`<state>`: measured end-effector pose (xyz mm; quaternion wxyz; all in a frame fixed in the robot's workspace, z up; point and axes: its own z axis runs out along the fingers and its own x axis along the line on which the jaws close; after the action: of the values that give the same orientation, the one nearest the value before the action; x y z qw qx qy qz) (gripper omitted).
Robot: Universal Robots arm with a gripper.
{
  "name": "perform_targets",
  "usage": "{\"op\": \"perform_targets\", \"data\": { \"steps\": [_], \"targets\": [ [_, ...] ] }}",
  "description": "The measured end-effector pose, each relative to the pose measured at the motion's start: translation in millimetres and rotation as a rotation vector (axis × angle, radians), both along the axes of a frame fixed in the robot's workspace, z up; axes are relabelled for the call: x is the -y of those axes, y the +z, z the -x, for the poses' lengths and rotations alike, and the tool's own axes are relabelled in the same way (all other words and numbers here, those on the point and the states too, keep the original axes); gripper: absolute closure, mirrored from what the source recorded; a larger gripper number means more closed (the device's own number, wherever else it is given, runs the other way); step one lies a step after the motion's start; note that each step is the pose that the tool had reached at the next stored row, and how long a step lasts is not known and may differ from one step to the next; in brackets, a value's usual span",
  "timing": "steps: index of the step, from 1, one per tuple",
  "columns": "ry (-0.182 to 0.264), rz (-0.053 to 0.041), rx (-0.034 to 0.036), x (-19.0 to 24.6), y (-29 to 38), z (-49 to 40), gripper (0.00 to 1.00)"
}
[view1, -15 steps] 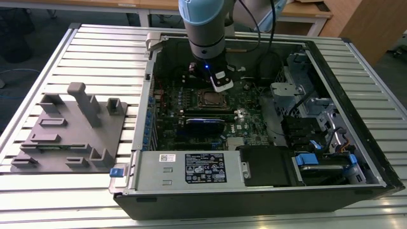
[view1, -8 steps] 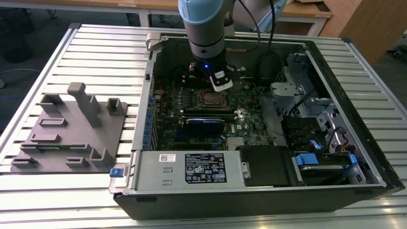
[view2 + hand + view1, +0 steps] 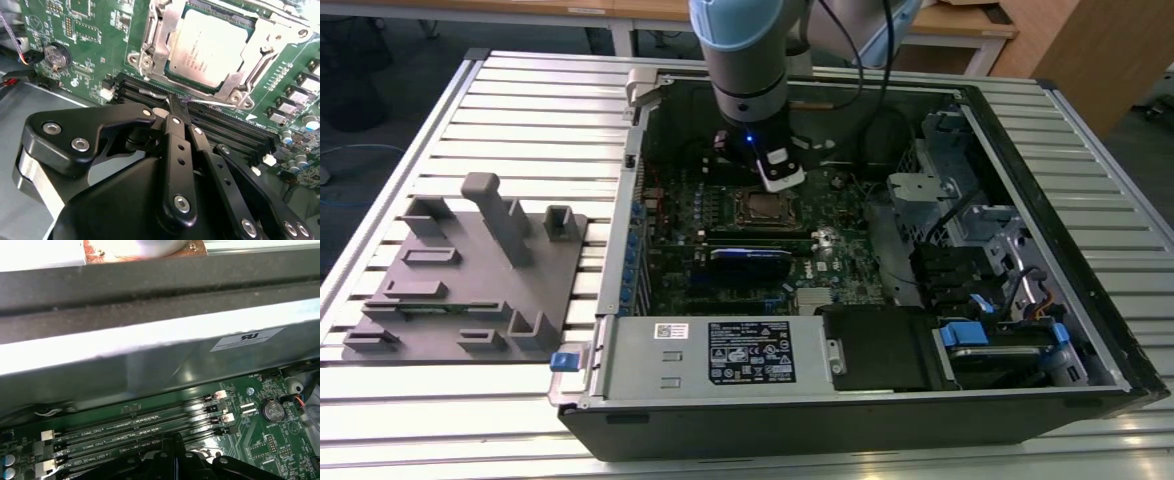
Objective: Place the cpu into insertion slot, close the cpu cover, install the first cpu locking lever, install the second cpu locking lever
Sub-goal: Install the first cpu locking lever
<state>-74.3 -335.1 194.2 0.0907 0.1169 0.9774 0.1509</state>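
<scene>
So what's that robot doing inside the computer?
The arm reaches down into the open computer case. The cpu already sits in place on the green board, with the cover folded down around it. The end effector, shut, has its tip right at a thin wire lever along the cover's edge, next to the black memory slots. Whether it actually presses the lever isn't clear.

The cpu cover (image 3: 262, 50) runs off the picture's edge in the second wrist view.
</scene>
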Motion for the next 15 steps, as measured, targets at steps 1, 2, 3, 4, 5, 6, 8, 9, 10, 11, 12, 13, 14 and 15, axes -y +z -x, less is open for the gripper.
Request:
{"op": "perform_targets", "data": {
  "steps": [1, 2, 3, 4, 5, 6, 8, 9, 10, 11, 12, 13, 14, 15],
  "targets": [
    [0.000, 0.0002, 0.0000, -0.2, -0.1, 0.6, 0.90],
    [0.000, 0.0001, 0.0000, -0.4, -0.2, 0.7, 0.90],
    [0.000, 0.0002, -0.0001, -0.4, -0.3, 0.7, 0.90],
    [0.000, 0.0004, -0.0003, -0.4, -0.3, 0.8, 0.90],
    [0.000, 0.0006, -0.0001, -0.5, -0.6, 0.7, 0.90],
    [0.000, 0.0011, 0.0003, -0.5, -0.9, 0.7, 0.90],
    [-0.001, 0.0027, 0.0011, -0.5, -1.6, 0.7, 0.90],
    [-0.001, 0.0039, 0.0010, -0.4, -1.7, 0.7, 0.90],
    [-0.001, 0.0046, 0.0010, -0.4, -1.8, 0.7, 0.90],
    [-0.001, 0.0049, 0.0009, -0.4, -1.8, 0.8, 0.90],
    [-0.001, 0.0050, 0.0010, -0.4, -1.9, 0.8, 0.90],
    [-0.001, 0.0050, 0.0010, -0.4, -1.9, 0.8, 0.90],
    [-0.001, 0.0049, 0.0011, -0.4, -1.9, 0.7, 0.90],
    [-0.001, 0.0050, 0.0010, -0.4, -1.9, 0.8, 0.90]
  ]
}}
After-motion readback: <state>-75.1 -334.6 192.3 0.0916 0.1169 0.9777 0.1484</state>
